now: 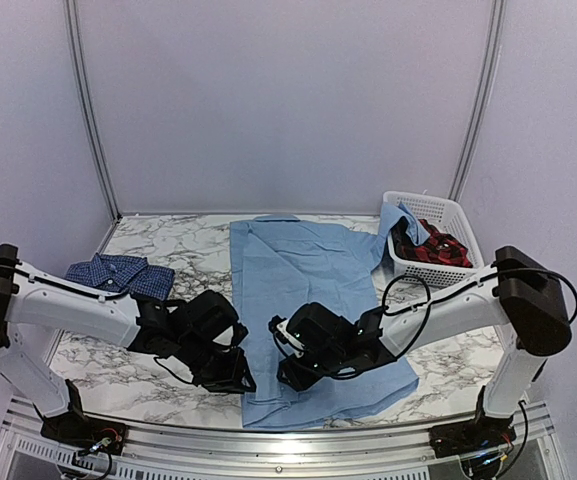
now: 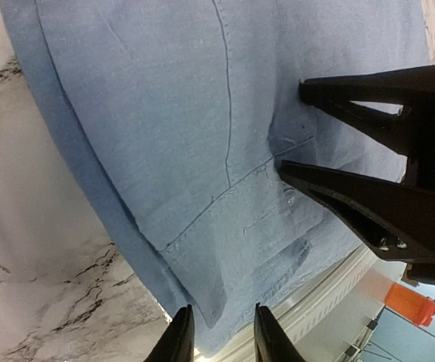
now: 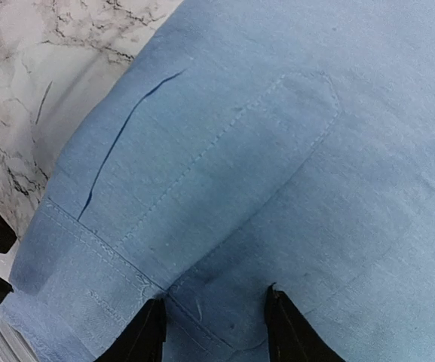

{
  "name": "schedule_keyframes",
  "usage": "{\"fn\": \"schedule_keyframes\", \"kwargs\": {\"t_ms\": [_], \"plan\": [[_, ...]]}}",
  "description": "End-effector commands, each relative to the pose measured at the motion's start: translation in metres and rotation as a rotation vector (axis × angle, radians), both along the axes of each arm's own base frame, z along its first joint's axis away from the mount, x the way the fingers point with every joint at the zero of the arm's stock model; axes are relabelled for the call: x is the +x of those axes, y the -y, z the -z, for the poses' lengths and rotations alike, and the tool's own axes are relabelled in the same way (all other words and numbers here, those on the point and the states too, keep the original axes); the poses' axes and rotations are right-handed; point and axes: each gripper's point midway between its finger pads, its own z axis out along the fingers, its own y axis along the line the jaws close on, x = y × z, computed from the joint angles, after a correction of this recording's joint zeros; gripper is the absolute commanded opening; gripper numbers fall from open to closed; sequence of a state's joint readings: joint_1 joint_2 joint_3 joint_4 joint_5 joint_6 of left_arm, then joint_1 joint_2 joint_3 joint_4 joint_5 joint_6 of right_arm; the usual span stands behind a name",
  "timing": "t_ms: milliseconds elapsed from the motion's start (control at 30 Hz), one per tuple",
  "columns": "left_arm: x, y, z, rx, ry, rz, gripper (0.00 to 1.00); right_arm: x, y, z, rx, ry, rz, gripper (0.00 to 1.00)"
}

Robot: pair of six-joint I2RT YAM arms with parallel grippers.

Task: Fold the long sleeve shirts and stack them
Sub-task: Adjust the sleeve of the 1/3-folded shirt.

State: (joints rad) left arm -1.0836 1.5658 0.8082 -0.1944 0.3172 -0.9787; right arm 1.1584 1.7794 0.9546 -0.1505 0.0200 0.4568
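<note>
The light blue shirt [image 1: 303, 275] lies spread flat down the middle of the table, collar at the far end and a sleeve cuff [image 3: 89, 279] folded over its near hem. The dark blue checked shirt [image 1: 118, 272] lies folded at the left. My left gripper [image 1: 234, 381] is open at the shirt's near left corner, with the hem corner between its tips in the left wrist view [image 2: 221, 335]. My right gripper [image 1: 292, 376] is open low over the cuff and sleeve placket, as the right wrist view [image 3: 215, 320] shows. The two grippers face each other a short way apart.
A white basket [image 1: 456, 272] at the right holds red plaid cloth [image 1: 438, 247], with a blue cloth [image 1: 405, 222] draped over its rim. The table's metal front rail [image 1: 268, 440] runs just below the shirt's hem. Marble tabletop [image 1: 148, 385] shows on both sides.
</note>
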Motion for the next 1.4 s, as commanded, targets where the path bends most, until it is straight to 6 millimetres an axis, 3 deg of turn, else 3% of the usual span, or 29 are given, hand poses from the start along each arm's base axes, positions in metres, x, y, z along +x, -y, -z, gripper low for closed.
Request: {"fn": "schedule_keyframes", "kwargs": {"t_ms": [0,100,200,333,467,600,767,867,900,933,1000,1100,1367], "plan": [[0.017,-0.014,-0.017,0.023,0.086,-0.026,0.31,-0.002,0.011,0.01,-0.063,0.011,0.013,0.48],[0.044,-0.033,-0.021,0.048,0.126,-0.09,0.36,-0.002,0.014,0.012,-0.091,0.014,-0.001,0.5],[0.084,-0.052,-0.028,0.055,0.189,-0.153,0.44,0.002,0.021,0.008,-0.121,0.036,0.013,0.51],[0.153,-0.063,-0.043,0.052,0.302,-0.214,0.44,0.017,0.018,-0.026,-0.073,0.102,0.057,0.55],[0.222,-0.054,-0.072,-0.003,0.427,-0.251,0.43,0.046,0.015,-0.06,-0.024,0.157,0.112,0.55],[0.294,-0.054,-0.091,0.038,0.554,-0.298,0.41,0.078,0.012,-0.08,0.064,0.159,0.161,0.55],[0.38,-0.051,-0.091,0.078,0.642,-0.369,0.36,0.12,0.007,-0.093,0.13,0.187,0.223,0.5],[0.421,-0.043,-0.088,0.091,0.696,-0.389,0.36,0.156,0.021,-0.099,0.179,0.188,0.3,0.49],[0.434,-0.041,-0.076,0.107,0.7,-0.396,0.36,0.168,0.027,-0.101,0.202,0.192,0.323,0.5],[0.445,-0.04,-0.083,0.099,0.724,-0.408,0.36,0.177,0.032,-0.102,0.225,0.187,0.337,0.51],[0.463,-0.037,-0.068,0.111,0.729,-0.418,0.36,0.194,0.038,-0.103,0.267,0.164,0.352,0.54],[0.483,-0.034,-0.063,0.083,0.731,-0.439,0.36,0.213,0.042,-0.096,0.316,0.122,0.356,0.57],[0.499,-0.032,-0.038,0.009,0.669,-0.468,0.34,0.253,0.041,-0.069,0.421,0.014,0.362,0.6]]}}
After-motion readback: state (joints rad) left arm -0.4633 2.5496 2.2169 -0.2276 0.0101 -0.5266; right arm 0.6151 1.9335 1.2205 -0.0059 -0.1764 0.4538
